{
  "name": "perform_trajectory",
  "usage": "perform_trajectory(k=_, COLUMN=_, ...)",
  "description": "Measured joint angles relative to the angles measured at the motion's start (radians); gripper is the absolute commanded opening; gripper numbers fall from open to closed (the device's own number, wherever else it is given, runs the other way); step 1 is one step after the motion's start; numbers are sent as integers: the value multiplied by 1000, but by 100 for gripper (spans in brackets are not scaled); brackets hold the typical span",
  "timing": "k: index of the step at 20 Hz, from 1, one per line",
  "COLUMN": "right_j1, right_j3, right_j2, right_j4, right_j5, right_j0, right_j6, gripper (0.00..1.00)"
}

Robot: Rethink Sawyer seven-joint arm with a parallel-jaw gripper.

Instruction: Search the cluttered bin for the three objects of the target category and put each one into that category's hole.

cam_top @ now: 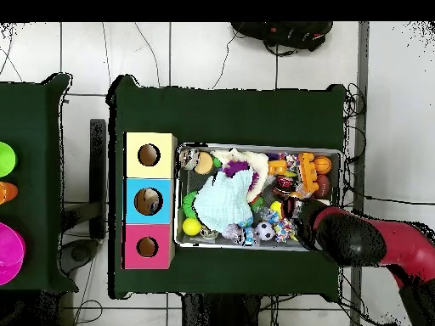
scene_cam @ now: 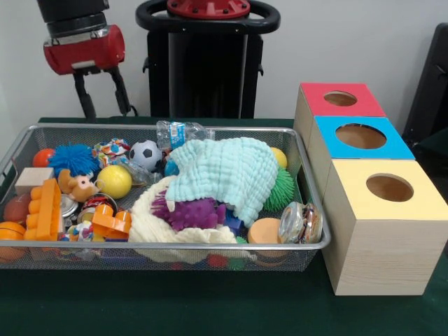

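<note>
We see the tool (scene_cam: 101,87) hanging above the far corner of the wire bin (scene_cam: 210,246), with its two black fingers (scene_cam: 84,94) spread apart and nothing between them. The bin is full: a pale green cloth (scene_cam: 227,171) lies over the middle, and around it are a small soccer ball (scene_cam: 145,154), a yellow ball (scene_cam: 114,181), a purple spiky toy (scene_cam: 192,211), orange blocks (scene_cam: 43,210) and a glass jar (scene_cam: 299,222). Beside the bin stand three wooden boxes with a red top (scene_cam: 339,99), a blue top (scene_cam: 360,137) and a yellow top (scene_cam: 385,189), each with a round hole. We cannot tell whether anything is already inside them, and the target category is not shown. In our judgement the search is at the beginning, and all three objects are probably to be found among the clutter, partly under the cloth.
</note>
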Motion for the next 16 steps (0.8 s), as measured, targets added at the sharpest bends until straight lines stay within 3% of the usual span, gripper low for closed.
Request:
perform_trajectory(k=6, right_j1=65, right_j3=-4, right_j2=47, right_j4=-66, right_j5=10, right_j0=10, right_j6=-99, gripper=100)
perform_trajectory(k=16, right_j1=134, right_j3=2, right_j2=87, right_j4=-167, right_j5=10, right_j0=37, right_j6=-159, gripper=100)
